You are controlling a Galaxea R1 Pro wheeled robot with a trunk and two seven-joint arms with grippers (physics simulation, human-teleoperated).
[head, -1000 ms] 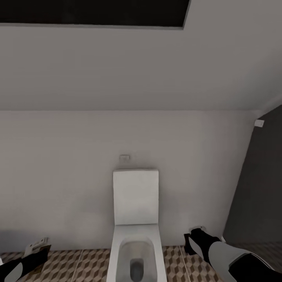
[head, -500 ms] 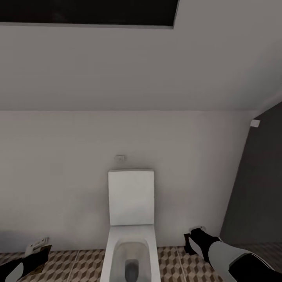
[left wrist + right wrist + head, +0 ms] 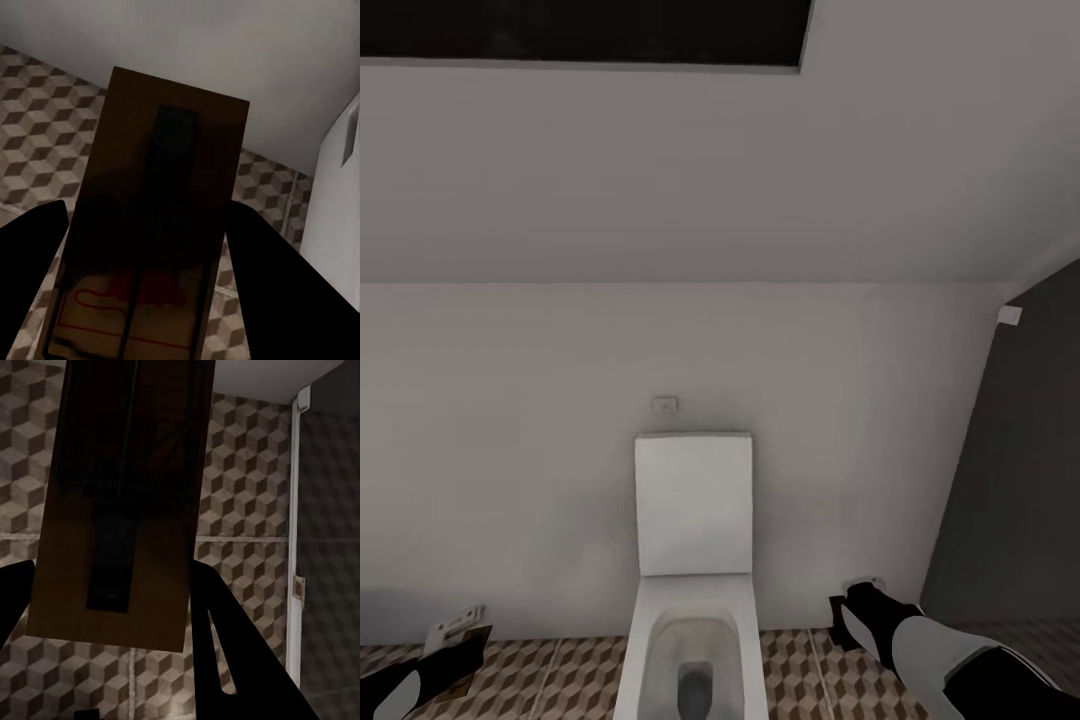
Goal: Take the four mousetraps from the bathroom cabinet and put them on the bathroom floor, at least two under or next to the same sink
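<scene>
A brown wooden mousetrap with dark wire parts sits between the two dark fingers of my left gripper, which is shut on it. My right gripper is shut on a second mousetrap. Both traps hang above the cube-patterned bathroom floor. In the head view the left gripper is low at the left edge and the right gripper low at the right, over the floor. The cabinet and the bathroom sink are out of view.
A white toilet stands straight ahead against the pale wall, between my two arms. A dark grey wall closes off the right side. Patterned floor runs on both sides of the toilet.
The whole head view has shifted a little, so the toilet sits slightly further left in the picture. Both grippers keep their hold and place in the view.
</scene>
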